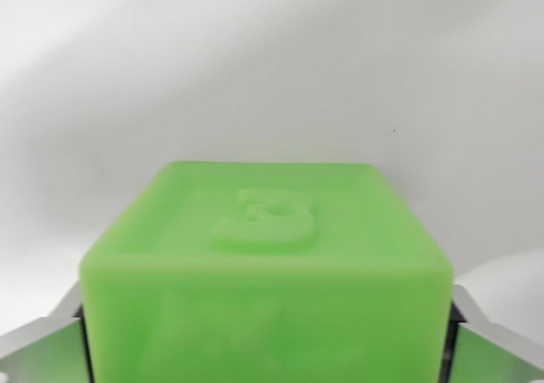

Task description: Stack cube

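a bright green plastic cube [265, 268] fills the lower middle of the wrist view, sitting between the two grey metal fingers [38, 340] of the gripper [265, 349], which press against its left and right sides. its upper face has a framed border with a raised rounded figure [268, 222] in the centre. the near face carries faint embossed marks, too blurred to read. behind the cube lies a plain white surface [272, 69].
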### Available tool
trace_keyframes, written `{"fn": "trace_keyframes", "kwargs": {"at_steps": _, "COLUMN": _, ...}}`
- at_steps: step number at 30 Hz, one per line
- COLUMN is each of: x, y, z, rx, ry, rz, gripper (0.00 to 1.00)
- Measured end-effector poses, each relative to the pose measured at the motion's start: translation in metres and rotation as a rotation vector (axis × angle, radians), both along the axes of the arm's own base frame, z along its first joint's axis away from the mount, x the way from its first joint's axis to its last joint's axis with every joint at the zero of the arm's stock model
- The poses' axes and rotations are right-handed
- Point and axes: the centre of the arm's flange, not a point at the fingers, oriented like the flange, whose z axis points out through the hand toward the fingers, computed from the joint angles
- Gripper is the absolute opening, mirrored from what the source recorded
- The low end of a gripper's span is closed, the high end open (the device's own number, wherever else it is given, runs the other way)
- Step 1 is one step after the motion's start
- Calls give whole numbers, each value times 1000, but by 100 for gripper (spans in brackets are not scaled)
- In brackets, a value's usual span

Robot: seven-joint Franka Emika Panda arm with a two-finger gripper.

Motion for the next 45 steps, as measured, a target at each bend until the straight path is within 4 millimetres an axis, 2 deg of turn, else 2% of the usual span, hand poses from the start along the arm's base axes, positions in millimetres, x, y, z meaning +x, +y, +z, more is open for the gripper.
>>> {"fn": "trace_keyframes", "kwargs": {"at_steps": 26, "x": 0, "y": 0, "z": 1, "rx": 0, "ry": -1, "rz": 0, "gripper": 0}}
{"fn": "trace_keyframes", "kwargs": {"at_steps": 45, "x": 1, "y": 0, "z": 30, "rx": -1, "ry": -5, "rz": 0, "gripper": 0}}
